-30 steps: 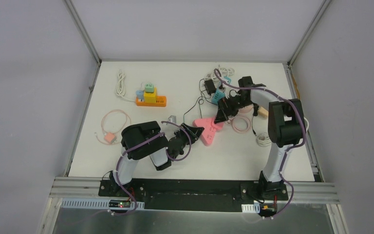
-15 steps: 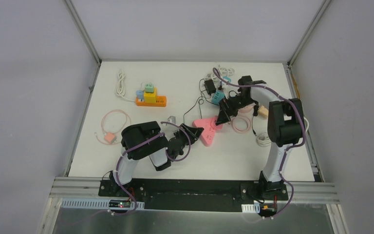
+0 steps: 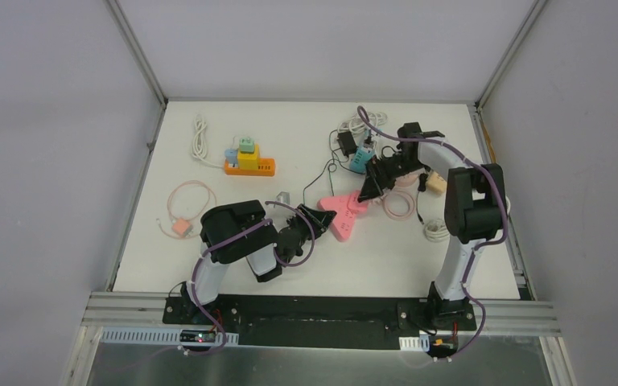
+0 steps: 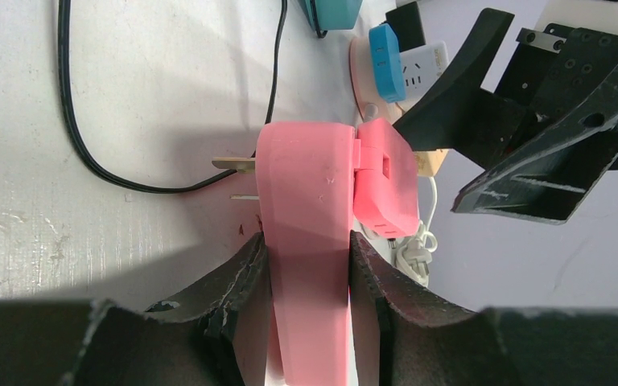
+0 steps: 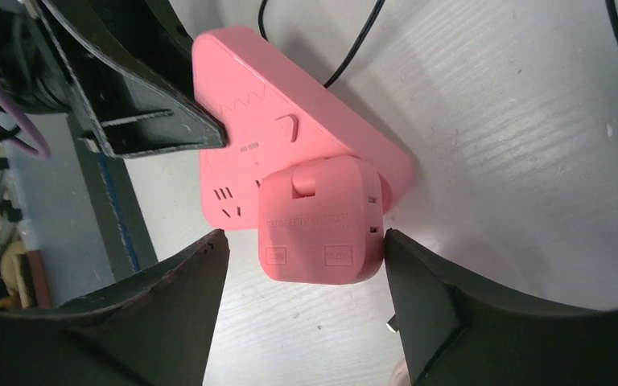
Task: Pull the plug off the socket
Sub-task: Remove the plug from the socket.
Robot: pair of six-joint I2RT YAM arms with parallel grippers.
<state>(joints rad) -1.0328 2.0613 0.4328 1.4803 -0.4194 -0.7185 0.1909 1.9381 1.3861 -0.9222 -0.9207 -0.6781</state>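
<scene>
Raised lettering on pink plug (image 5: pixel 322 221), print on pink socket (image 5: pixel 257 121), both illegible

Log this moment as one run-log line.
left gripper: shut on pink socket | right gripper: open, straddling pink plug | state: pink plug seated in pink socket | phase: pre-pull

Robot lab test cell, not a home or shop. Evidence in the overhead view: a white table (image 3: pixel 306 269) boxed in by blank grey panels (image 3: pixel 48 161) on aluminium frame posts (image 3: pixel 135 50), upper left and upper right. The left arm (image 3: pixel 233 237) and right arm (image 3: pixel 471 211) are bolted to a metal base rail (image 3: pixel 322 309) along the bottom edge, with a slotted cable duct (image 3: pixel 169 336) below it. Test props lie scattered mid-table: an orange power strip (image 3: pixel 249 167), a pink socket (image 3: pixel 343 217), a bundled white cable (image 3: pixel 199 138).
</scene>
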